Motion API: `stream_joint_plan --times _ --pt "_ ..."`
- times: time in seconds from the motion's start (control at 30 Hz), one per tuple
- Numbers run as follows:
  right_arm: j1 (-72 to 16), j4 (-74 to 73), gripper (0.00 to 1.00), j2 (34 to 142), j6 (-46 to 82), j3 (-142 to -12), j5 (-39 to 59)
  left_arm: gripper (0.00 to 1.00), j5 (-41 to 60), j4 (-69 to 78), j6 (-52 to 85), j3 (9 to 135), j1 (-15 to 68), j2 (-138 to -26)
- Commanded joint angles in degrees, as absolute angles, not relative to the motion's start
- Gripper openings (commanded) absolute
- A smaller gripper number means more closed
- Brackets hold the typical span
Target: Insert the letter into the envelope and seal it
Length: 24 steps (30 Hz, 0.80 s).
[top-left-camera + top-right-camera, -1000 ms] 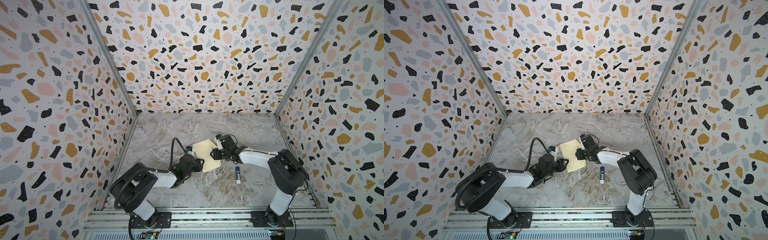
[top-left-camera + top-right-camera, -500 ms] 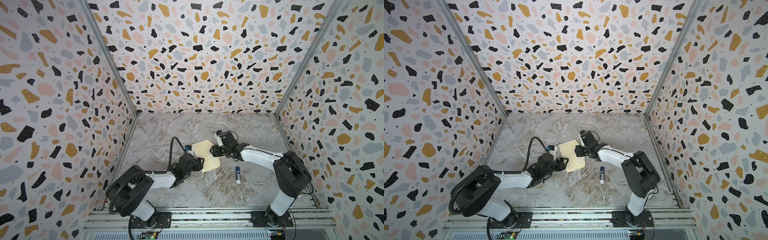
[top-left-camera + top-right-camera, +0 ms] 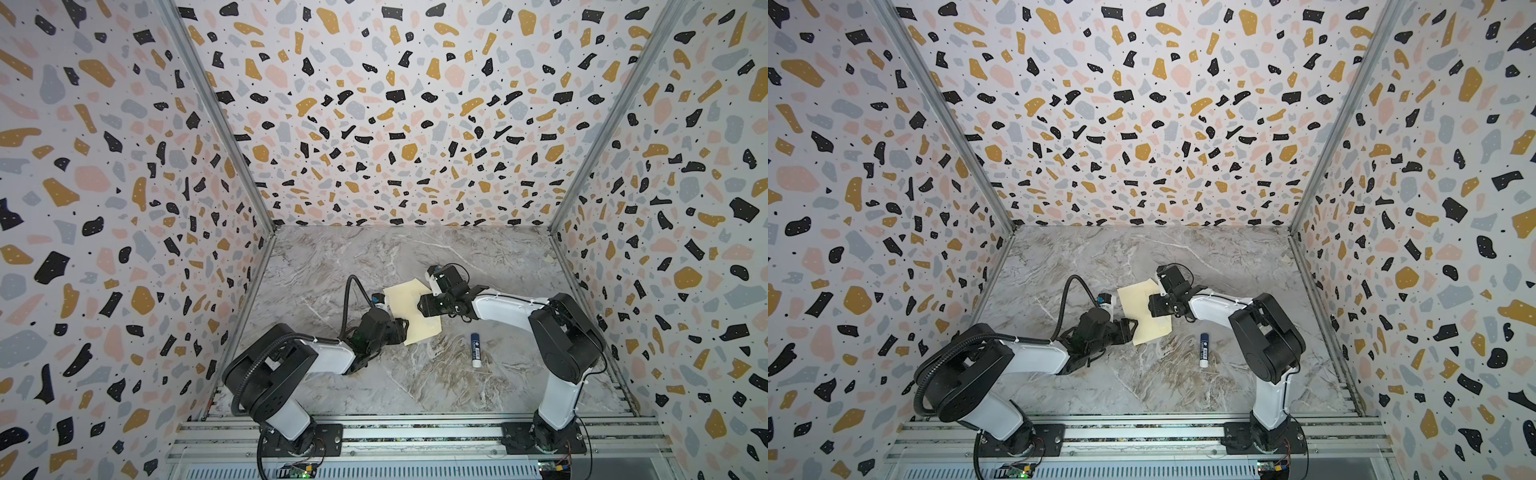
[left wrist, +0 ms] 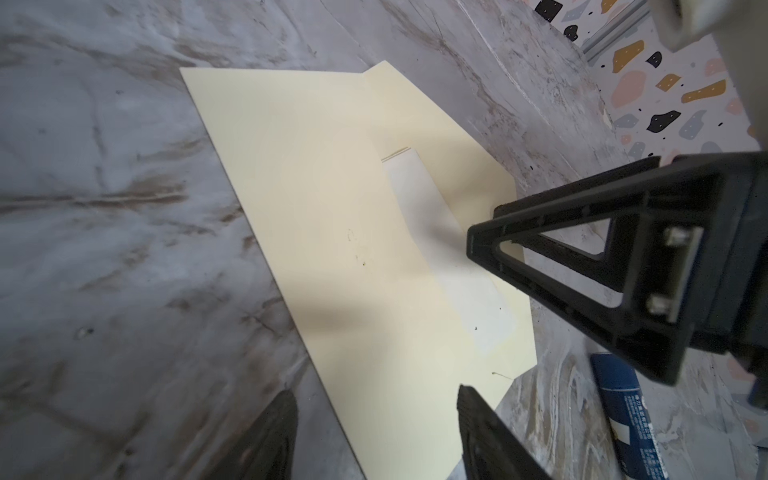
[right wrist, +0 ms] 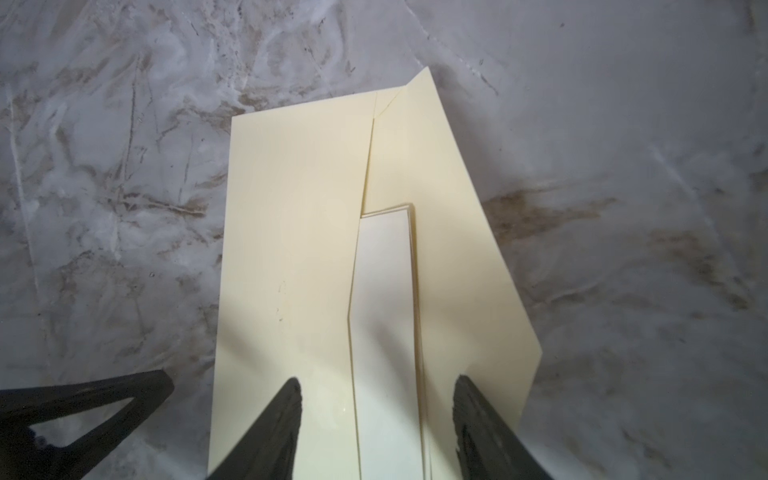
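The envelope lies flat on the table between the two arms. Its long axis runs far to near, with the near end swung a little to the right. Its flap is open and points right, toward the right gripper, which hangs over that long edge with jaws apart, gripping nothing. A pale strip, probably the folded letter with its edges showing, pokes out of the mouth onto the flap, parallel to the long axis and framed by those jaws. The right arm is therefore the nearer one, and I judge the next push must go leftward, across the long axis, into the pocket. The left gripper, likewise open and empty, sits at the envelope's near-left edge. A glue stick lies to the near right, apart from the paper
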State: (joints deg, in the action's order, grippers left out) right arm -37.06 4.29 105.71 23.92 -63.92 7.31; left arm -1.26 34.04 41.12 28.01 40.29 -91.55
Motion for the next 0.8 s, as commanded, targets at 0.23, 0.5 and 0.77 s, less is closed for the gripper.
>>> stream_joint_plan --times 0.23,0.5,0.77 --pt "-37.28 3.75 0.56 107.48 24.80 -64.70 9.31 0.44 0.99 40.76 41.14 27.60 40.43 -94.63" --pt "-37.26 3.01 0.55 108.25 25.61 -64.15 10.62 0.36 2.10 42.44 41.75 27.34 40.43 -96.48" --pt "-37.32 2.61 0.55 109.14 26.24 -63.76 11.81 0.33 2.37 43.56 42.01 26.98 40.43 -98.00"
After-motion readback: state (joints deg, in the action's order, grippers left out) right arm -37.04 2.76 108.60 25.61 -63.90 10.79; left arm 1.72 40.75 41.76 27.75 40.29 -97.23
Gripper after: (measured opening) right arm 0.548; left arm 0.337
